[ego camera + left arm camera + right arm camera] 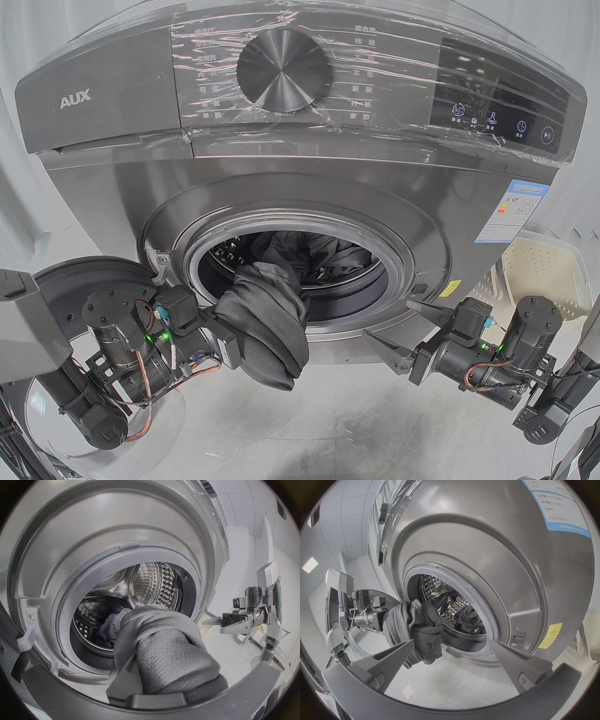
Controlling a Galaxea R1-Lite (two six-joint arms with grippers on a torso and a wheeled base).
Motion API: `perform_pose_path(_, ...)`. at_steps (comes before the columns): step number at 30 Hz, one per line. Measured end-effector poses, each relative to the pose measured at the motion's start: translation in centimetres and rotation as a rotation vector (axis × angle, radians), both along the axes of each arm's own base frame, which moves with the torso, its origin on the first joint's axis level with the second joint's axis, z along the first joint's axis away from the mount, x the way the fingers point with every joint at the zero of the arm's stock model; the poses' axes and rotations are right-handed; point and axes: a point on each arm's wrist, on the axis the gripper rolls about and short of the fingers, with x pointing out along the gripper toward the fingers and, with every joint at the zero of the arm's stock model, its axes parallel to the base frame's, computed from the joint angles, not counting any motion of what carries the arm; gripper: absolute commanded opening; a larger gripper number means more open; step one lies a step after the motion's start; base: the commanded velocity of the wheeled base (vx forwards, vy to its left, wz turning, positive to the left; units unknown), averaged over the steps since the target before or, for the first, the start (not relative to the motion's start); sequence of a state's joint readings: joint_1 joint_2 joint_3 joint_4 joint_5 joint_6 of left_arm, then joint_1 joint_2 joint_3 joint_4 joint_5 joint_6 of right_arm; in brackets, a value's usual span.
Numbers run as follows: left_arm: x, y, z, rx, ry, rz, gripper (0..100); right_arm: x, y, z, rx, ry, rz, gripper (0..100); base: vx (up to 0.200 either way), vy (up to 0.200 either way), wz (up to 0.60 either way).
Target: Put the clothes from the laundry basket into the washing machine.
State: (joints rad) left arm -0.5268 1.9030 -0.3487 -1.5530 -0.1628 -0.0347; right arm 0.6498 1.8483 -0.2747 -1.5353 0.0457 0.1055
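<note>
head view, clothes [325, 256] in washing machine [312, 181], left pincer [242, 344] clamping grey garment [272, 328], right pincer [386, 319] apart

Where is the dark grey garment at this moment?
In the head view the dark grey garment hangs from the left claw at the lower left of the washing machine opening, in front of the clothes in the drum.

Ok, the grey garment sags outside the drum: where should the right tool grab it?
Probably the drooping lower fold of the grey garment, from the robot's right: it hangs free below the door opening, facing the open right tool.
</note>
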Motion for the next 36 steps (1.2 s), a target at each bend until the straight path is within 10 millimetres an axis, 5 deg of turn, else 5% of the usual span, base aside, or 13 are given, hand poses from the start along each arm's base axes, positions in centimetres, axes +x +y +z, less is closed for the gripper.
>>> perform_pose_path(17,-0.6,-0.7,-0.4,0.009,0.015,-0.032,0,-0.1,0.1,0.1,0.001,-0.002,0.001,100,0.071,0.000,0.00)
perform_pose_path(24,-1.7,-2.7,-1.5,0.034,0.053,-0.084,0,-0.4,0.4,0.2,0.003,-0.002,0.012,100,0.000,0.000,0.00)
perform_pose_path(36,2.1,-6.2,-1.4,-0.039,-0.009,-0.039,0,-0.9,0.7,0.4,0.009,-0.010,0.035,100,0.000,0.000,0.00)
